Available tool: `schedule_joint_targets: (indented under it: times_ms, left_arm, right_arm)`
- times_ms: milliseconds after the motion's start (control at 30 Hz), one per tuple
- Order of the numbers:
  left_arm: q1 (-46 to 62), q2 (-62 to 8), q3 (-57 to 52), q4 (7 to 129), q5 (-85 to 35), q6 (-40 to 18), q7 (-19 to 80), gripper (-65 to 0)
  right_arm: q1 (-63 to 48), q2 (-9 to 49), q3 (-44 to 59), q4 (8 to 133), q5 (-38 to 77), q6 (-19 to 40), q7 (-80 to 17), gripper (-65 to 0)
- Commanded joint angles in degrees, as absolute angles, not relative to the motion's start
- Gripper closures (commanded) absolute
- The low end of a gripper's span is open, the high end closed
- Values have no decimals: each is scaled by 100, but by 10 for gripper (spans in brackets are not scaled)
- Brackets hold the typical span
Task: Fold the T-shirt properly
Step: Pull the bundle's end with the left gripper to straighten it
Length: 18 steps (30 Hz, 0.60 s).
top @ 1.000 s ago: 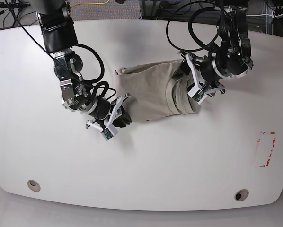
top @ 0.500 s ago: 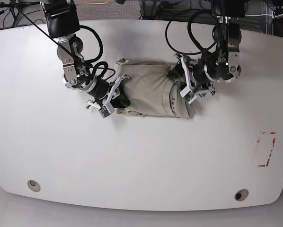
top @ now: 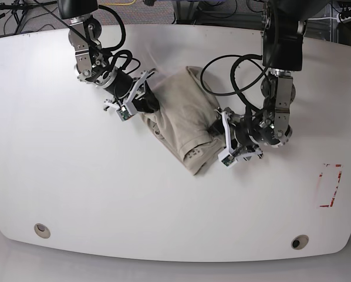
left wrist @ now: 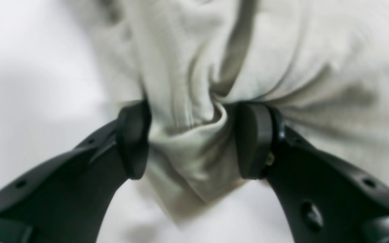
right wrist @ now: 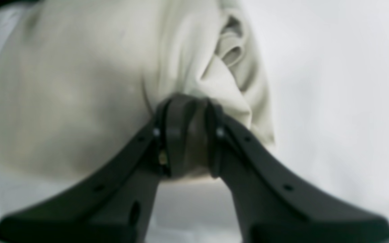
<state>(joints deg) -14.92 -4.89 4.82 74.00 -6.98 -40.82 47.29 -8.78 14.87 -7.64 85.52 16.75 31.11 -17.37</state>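
The beige T-shirt (top: 184, 114) lies as a folded, wrinkled bundle slanting across the middle of the white table (top: 175, 200). At its far-left end my right gripper (top: 144, 104) is shut on the cloth. The right wrist view shows this gripper (right wrist: 191, 135) with its pads nearly together on a thin fold of the T-shirt (right wrist: 62, 84). At the near-right side, my left gripper (top: 218, 126) holds the bundle. In the left wrist view the left gripper (left wrist: 192, 141) has its jaws standing wide, clamped on a thick bunch of the T-shirt (left wrist: 282, 50).
A red outlined rectangle (top: 328, 185) is marked on the table at the right. Two round holes (top: 41, 229) (top: 299, 241) sit near the front edge. Cables and equipment lie beyond the back edge.
The T-shirt has turned from lying level to slanting. My right gripper moved toward the back with its end, and my left gripper came forward with the other end. Both grips held.
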Motion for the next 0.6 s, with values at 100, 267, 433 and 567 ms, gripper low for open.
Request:
schedule_joint_targets:
  times_ms: [100,267,433,567]
  left_arm:
    - [-2387,-787,822,7503,-690,-4000,4664,-365]
    - [-2879,-980,1112,7538,-734,-4000,4681,-365]
    - [-3116,-1068,1095,8075,-743,-4000,5138,-365]
    - [-3029,-1015,831,8804,-743,-4000,5631,-365]
  right_arm:
    - [-1077,1473,-760,8813,1613,3134,-1930,-101]
    - [-1147,1420,-760,8963,1613,3134,-1965,-100]
    - [-1200,1411,-760,9587,1613,3125,-2387,-100]
    - [-1191,1367,-760,10264,1631,3099,-2949,-100]
